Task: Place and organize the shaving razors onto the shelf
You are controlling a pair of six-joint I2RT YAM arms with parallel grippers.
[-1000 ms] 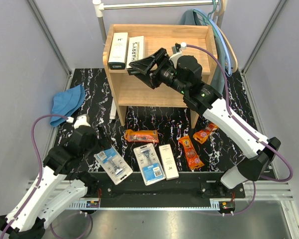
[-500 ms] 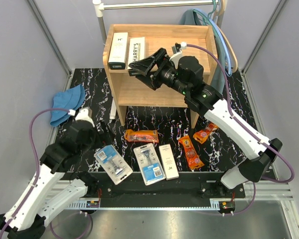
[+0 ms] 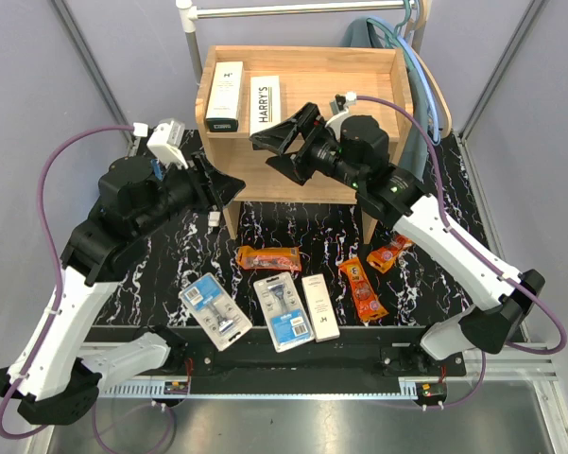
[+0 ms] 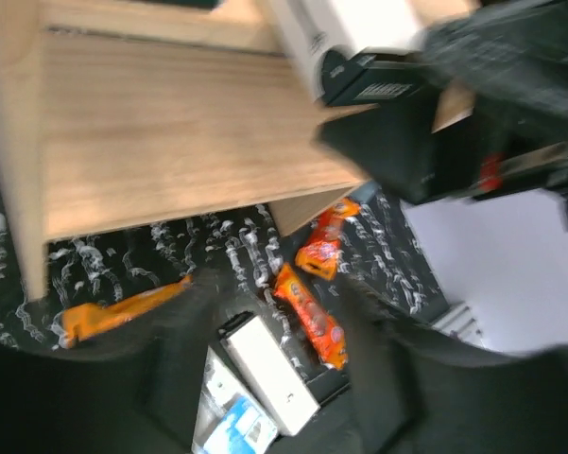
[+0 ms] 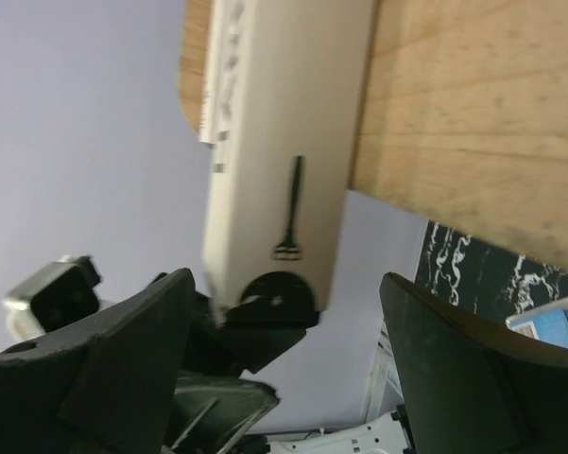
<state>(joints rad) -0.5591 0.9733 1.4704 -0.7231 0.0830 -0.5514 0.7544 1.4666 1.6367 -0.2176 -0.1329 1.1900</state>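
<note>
The wooden shelf [image 3: 307, 175] stands at the back of the table. Two long white razor boxes lie on its top tier, one [image 3: 225, 95] at the left and one [image 3: 265, 102] beside it. My right gripper [image 3: 282, 149] hangs open just in front of the second box [image 5: 274, 142], not touching it. My left gripper [image 3: 229, 185] is raised by the shelf's left front corner, its blurred fingers apart with nothing between them. On the table lie two blister cards [image 3: 215, 313] [image 3: 284, 311], a white box [image 3: 320, 306] and three orange pouches [image 3: 267, 256] [image 3: 362, 288] [image 3: 389, 253].
A metal clothes rail [image 3: 293, 9] runs behind the shelf, and a hanger with a grey-blue garment [image 3: 411, 57] hangs at its right. A small white object [image 3: 214, 218] lies by the shelf's left leg. Grey walls close in both sides.
My left arm has lifted from beside the left blister card up to the shelf's left front corner. My right gripper has opened wider and drawn back a little from the second box.
</note>
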